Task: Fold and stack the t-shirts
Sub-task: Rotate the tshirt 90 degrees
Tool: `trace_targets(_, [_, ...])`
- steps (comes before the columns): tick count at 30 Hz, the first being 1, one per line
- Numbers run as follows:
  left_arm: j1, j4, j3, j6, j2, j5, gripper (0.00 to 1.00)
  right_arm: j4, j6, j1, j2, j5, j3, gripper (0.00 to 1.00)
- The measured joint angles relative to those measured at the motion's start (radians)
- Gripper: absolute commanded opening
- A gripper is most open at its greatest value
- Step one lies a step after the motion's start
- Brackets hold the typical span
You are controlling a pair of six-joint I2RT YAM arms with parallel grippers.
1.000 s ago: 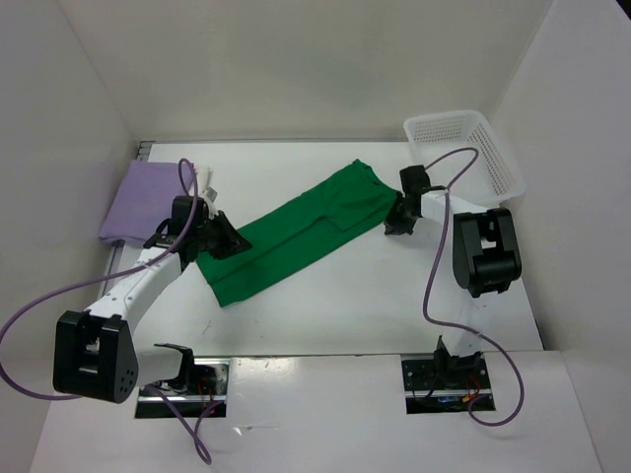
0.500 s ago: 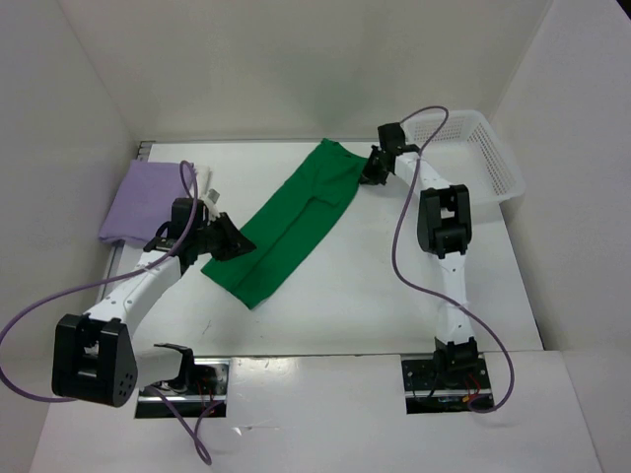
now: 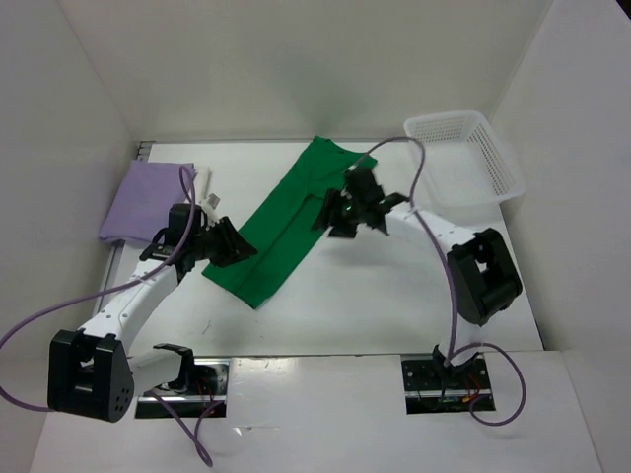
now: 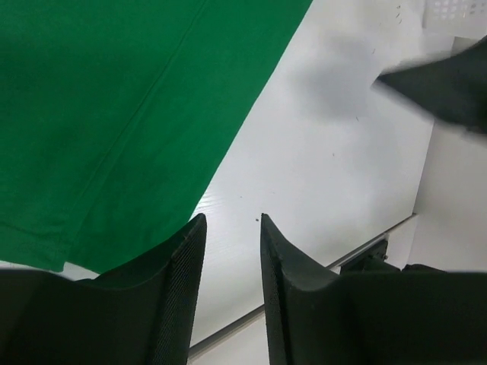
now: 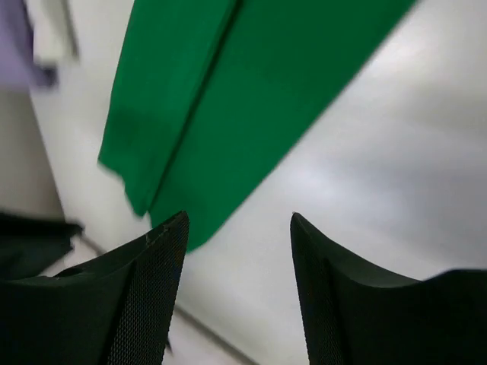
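The green t-shirt (image 3: 286, 222) lies flat on the table as a long folded strip, running from the back middle toward the near left. A folded lavender t-shirt (image 3: 148, 202) rests at the back left, with a sliver of pale cloth (image 3: 210, 195) at its right edge. My left gripper (image 3: 237, 251) sits at the strip's near-left edge, open, with only bare table between its fingers (image 4: 232, 220); the green cloth (image 4: 114, 99) lies just beyond its left finger. My right gripper (image 3: 327, 212) hovers over the strip's right edge, wide open and empty (image 5: 240, 217), above green cloth (image 5: 243, 91) and table.
A white lattice basket (image 3: 463, 158) stands at the back right corner and shows in the left wrist view's corner (image 4: 456, 11). White walls close in the table on three sides. The arms' purple cables loop over both sides.
The right gripper let go of the green shirt's far end, opened wide and drew back toward the table's middle. The left gripper opened off the near end. The shirt now lies flat.
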Motion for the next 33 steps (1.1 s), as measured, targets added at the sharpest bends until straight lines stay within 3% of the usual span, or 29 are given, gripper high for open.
trace_targets(5, [0.027,-0.035,0.013,0.036,0.001,-0.008,0.48,0.165,0.153,0.284,0.030,-0.095,-0.162,0.62])
trace_targets(10, [0.035,-0.053,0.013,0.055,0.013,-0.008,0.49,0.233,0.242,0.295,0.156,-0.107,-0.172,0.52])
trace_targets(14, [0.034,-0.058,0.013,0.057,0.013,-0.007,0.49,0.274,0.303,0.282,0.233,-0.099,-0.121,0.39])
trace_targets(16, [0.034,-0.058,0.010,0.058,0.013,-0.006,0.49,0.294,0.317,0.283,0.270,-0.097,-0.084,0.27])
trace_targets(17, [0.032,-0.058,0.008,0.058,0.013,-0.006,0.49,0.300,0.322,0.283,0.287,-0.090,-0.068,0.14])
trace_targets(20, [0.006,-0.063,0.005,0.057,0.011,-0.016,0.48,0.301,0.327,0.272,0.309,-0.083,-0.053,0.02])
trace_targets(26, [-0.110,-0.051,-0.022,0.047,0.006,-0.029,0.48,0.253,0.243,0.156,0.167,-0.024,-0.201,0.02])
trace_targets(29, [-0.149,-0.042,-0.036,0.029,0.021,-0.036,0.48,0.163,0.184,0.051,0.022,0.034,-0.319,0.34])
trace_targets(30, [-0.159,-0.039,-0.036,0.027,0.031,-0.037,0.48,0.135,0.167,0.022,-0.021,0.054,-0.345,0.51])
trace_targets(32, [-0.182,-0.029,-0.036,0.026,0.049,-0.042,0.48,0.076,0.135,-0.011,-0.099,0.071,-0.380,0.52])
trace_targets(33, [-0.191,-0.028,-0.036,0.026,0.056,-0.043,0.48,0.049,0.125,-0.014,-0.138,0.073,-0.390,0.48])
